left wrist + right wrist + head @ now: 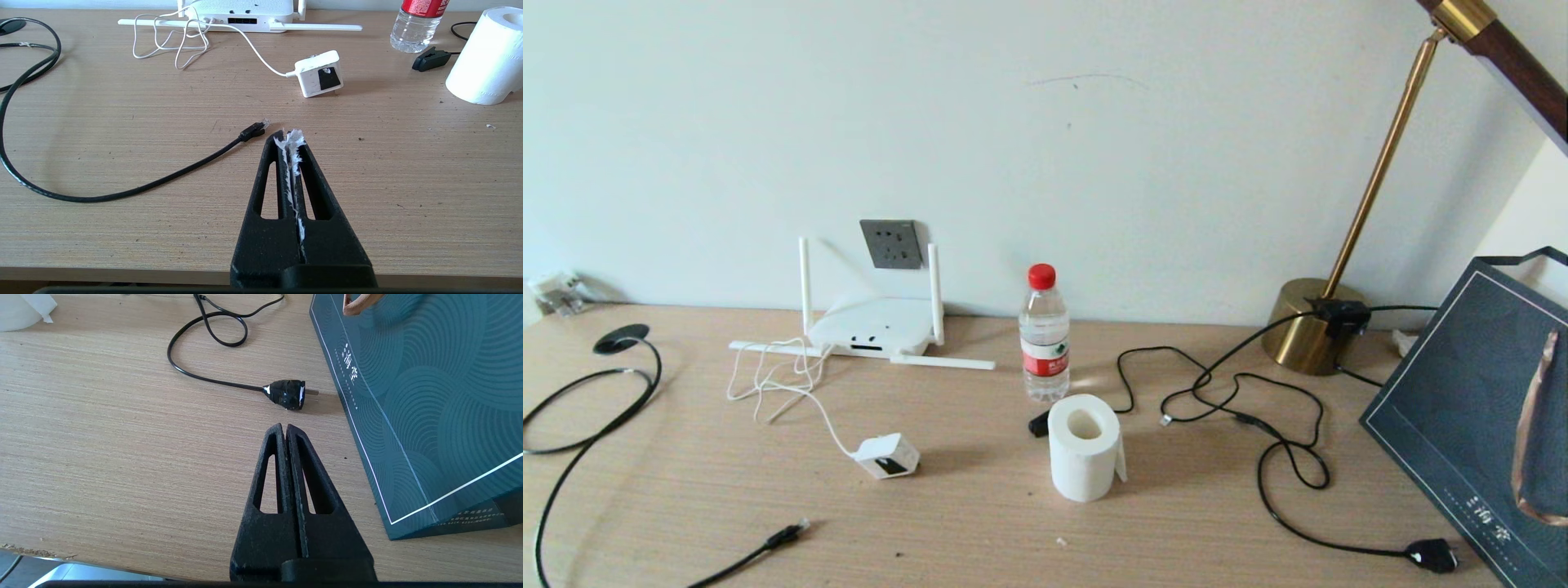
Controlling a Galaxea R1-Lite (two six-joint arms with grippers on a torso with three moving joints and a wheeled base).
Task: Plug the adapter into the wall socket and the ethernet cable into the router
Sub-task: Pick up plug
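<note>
Both black tools, left [291, 136] and right [284, 428], pressed together, empty, over the wooden desk [980, 523]; small white cube adapter [887, 456] lies unplugged.

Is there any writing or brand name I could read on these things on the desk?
Dark teal paper gift bag: pale printed characters along its lower edge, too small to read.
Clear plastic water bottle with red cap: red label with white print, blurred, unreadable.
Nothing else shows any text.

From my head camera neither arm shows. The ethernet cable [572, 457] runs off the frame's edge left of the router [870, 327], whose ports are too small to count. The toilet roll [1084, 447] hides part of a black connector's cable.
</note>
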